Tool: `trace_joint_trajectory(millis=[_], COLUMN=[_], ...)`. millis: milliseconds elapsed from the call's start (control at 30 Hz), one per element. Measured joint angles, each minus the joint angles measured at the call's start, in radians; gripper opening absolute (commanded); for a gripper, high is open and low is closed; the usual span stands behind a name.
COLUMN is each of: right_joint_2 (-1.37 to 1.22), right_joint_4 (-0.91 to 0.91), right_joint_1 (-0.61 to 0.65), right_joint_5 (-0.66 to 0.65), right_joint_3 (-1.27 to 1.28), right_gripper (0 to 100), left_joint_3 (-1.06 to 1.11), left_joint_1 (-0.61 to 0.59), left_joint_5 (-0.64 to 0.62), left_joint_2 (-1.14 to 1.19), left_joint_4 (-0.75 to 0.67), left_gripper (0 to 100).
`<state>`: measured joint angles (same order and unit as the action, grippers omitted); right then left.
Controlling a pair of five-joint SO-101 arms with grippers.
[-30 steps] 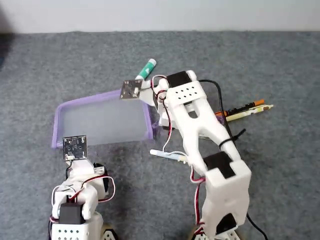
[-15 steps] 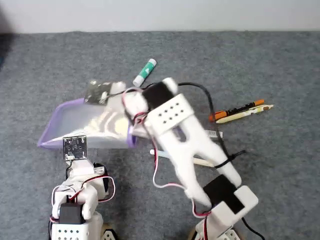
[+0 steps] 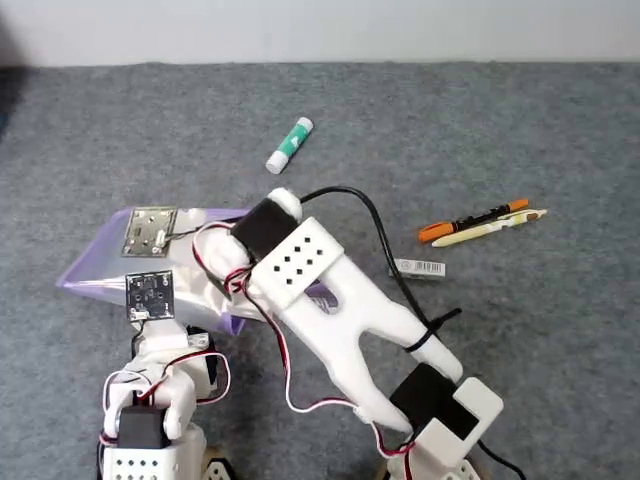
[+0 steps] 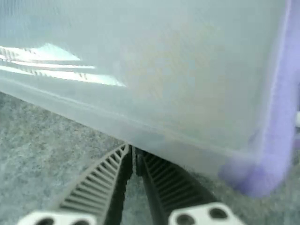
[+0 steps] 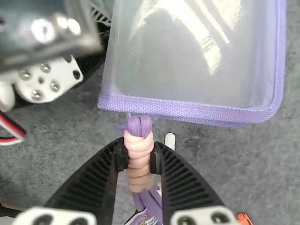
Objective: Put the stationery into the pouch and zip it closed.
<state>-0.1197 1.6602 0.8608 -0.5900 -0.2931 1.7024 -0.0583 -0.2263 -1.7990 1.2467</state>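
The translucent pouch (image 3: 95, 272) with purple trim lies at the left of the table, one side lifted. My right arm (image 3: 300, 270) stretches across to it. In the right wrist view my right gripper (image 5: 138, 157) is shut on the pink and purple zipper pull (image 5: 139, 146) at the pouch's purple edge (image 5: 187, 111). My left gripper (image 4: 132, 150) is shut at the near edge of the pouch (image 4: 154, 84), which it does not hold. A green and white glue stick (image 3: 290, 144) lies behind the pouch. An orange pen (image 3: 473, 221) and a pale pen (image 3: 495, 228) lie at the right.
A small white label (image 3: 418, 267) rests on the grey carpet right of my right arm. My left arm (image 3: 160, 385) stands at the near left, close under the right arm's wrist. Open carpet lies at the back and far right.
My right arm has swung left with the zipper pull, dragging and tilting the pouch leftward. The white pen seen by the pouch earlier is now covered by the arm. My left arm has stayed put.
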Motion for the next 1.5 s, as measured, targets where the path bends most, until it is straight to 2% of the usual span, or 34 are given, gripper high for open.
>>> trace_joint_trajectory(millis=[100,267,333,467,533,600,800,1067,1500], right_joint_2=[0.0,-0.055,-0.086,-0.166,-0.203,-0.238,-0.288,-0.292,-0.292], right_joint_4=[0.0,-0.038,-0.055,-0.063,-0.063,-0.063,-0.063,-0.063,0.037], right_joint_1=[0.0,0.0,0.0,0.0,0.0,0.0,0.0,0.0,0.0], right_joint_5=[0.003,0.006,0.026,0.063,0.068,0.068,0.074,0.074,0.077], right_joint_3=[0.0,-0.037,-0.083,-0.199,-0.262,-0.331,-0.488,-0.525,-0.589], right_gripper=[0.8,0.8,0.8,0.8,0.8,0.8,0.8,0.8,0.8], left_joint_3=[-0.003,-0.081,-0.137,-0.235,-0.281,-0.316,-0.336,-0.336,-0.304], left_joint_1=[-0.035,-0.175,-0.216,-0.249,-0.25,-0.244,-0.222,-0.161,-0.27], left_joint_5=[0.005,0.049,0.054,0.052,0.012,-0.031,-0.058,-0.063,-0.063], left_joint_2=[0.0,0.0,0.0,0.0,0.0,-0.005,-0.005,-0.005,-0.003], left_joint_4=[-0.012,-0.018,-0.018,-0.018,-0.002,0.034,0.06,0.038,-0.018], left_gripper=[2,3,8,27,34,38,38,38,38])
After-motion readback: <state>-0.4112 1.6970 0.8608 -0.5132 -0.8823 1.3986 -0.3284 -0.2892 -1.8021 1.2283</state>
